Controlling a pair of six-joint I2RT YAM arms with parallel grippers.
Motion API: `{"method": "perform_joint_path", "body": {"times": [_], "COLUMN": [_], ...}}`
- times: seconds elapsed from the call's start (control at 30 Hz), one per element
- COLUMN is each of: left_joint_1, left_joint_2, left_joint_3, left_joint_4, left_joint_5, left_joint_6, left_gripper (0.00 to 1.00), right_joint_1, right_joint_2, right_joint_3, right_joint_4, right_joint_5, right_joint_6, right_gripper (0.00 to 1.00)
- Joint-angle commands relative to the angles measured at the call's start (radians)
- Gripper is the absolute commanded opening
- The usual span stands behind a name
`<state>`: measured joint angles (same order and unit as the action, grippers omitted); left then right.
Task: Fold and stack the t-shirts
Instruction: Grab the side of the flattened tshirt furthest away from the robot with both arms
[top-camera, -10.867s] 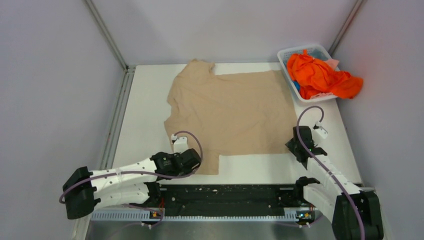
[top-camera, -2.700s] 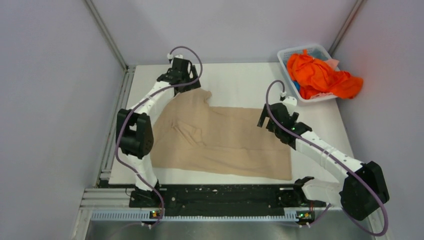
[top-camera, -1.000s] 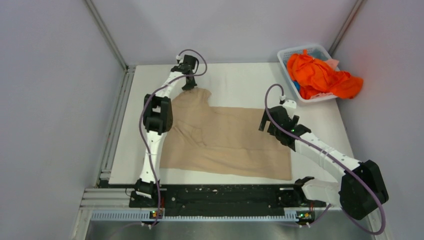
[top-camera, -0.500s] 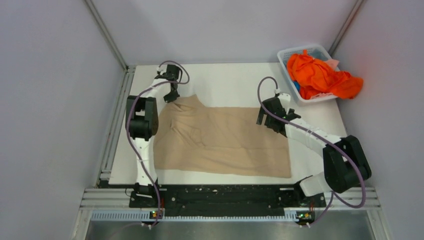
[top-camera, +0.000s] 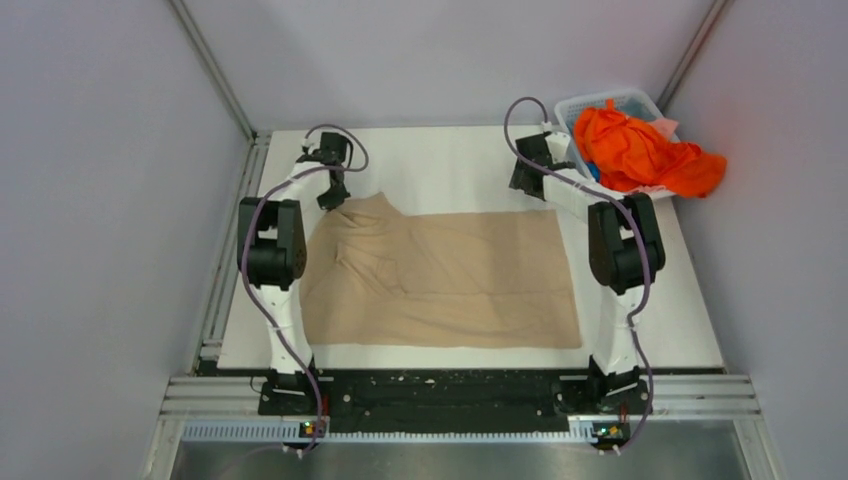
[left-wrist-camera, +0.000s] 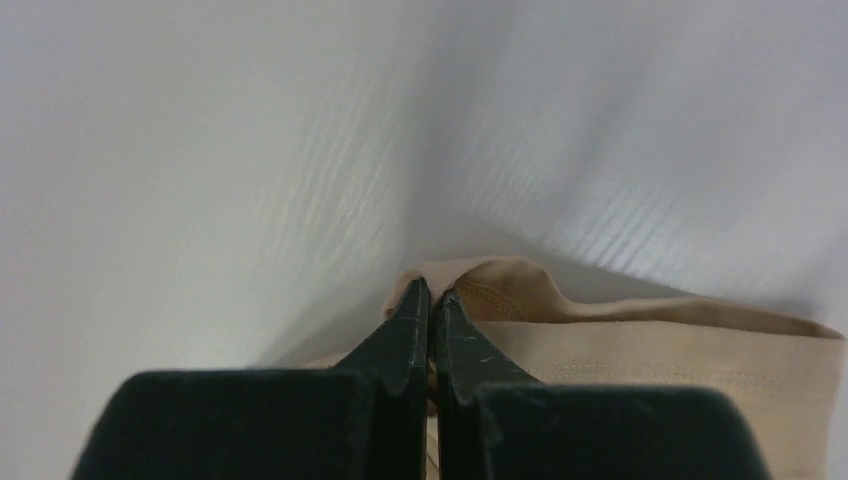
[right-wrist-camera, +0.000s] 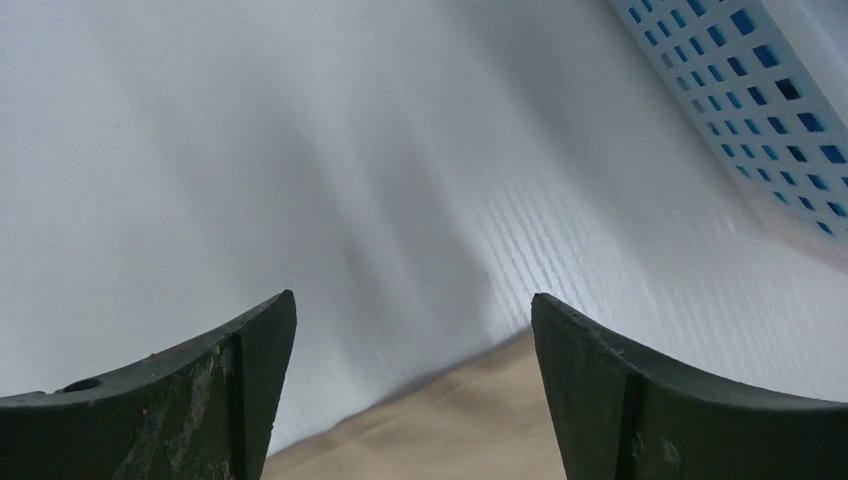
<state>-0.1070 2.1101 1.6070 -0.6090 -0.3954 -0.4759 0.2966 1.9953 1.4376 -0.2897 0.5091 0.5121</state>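
Note:
A beige-tan t-shirt (top-camera: 440, 275) lies folded in a wide band across the white table (top-camera: 460, 165). My left gripper (top-camera: 335, 197) is shut on its far left corner (left-wrist-camera: 480, 285), which bunches up between the black fingers (left-wrist-camera: 410, 330). At the shirt's far right corner (right-wrist-camera: 470, 420) my right gripper (top-camera: 527, 185) hangs open just above the cloth's edge, with nothing between its fingers (right-wrist-camera: 255, 350). Orange t-shirts (top-camera: 640, 152) are piled in the white basket (top-camera: 572, 105) at the far right.
The basket's lattice wall (right-wrist-camera: 750, 90) stands close to the right of my right gripper. Grey walls enclose the table on the left, back and right. A metal rail (top-camera: 232, 250) runs along the table's left edge.
My right arm has swung from the shirt's right edge up to its far right corner, beside the basket. My left gripper has pulled its corner slightly left and toward me.

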Motion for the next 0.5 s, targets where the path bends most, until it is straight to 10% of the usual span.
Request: {"method": "perform_joint_path", "body": {"times": [0.0,0.47], "left_joint_1": [0.004,-0.027], "left_joint_2": [-0.09,-0.277], "left_joint_3": [0.033,-0.133], "left_joint_4": [0.098,0.28], "left_joint_5": [0.142,0.389], "left_joint_6": [0.04,0.041], "left_gripper": [0.0,0.0], "right_joint_1": [-0.058,-0.077], "right_joint_2": [0.106,0.108], "right_joint_3": [0.123,0.042], "right_joint_4": [-0.076,-0.163], "right_joint_5": [0.074,0.028], "right_joint_6": [-0.013,0.062], "right_gripper": [0.84,0.62]}}
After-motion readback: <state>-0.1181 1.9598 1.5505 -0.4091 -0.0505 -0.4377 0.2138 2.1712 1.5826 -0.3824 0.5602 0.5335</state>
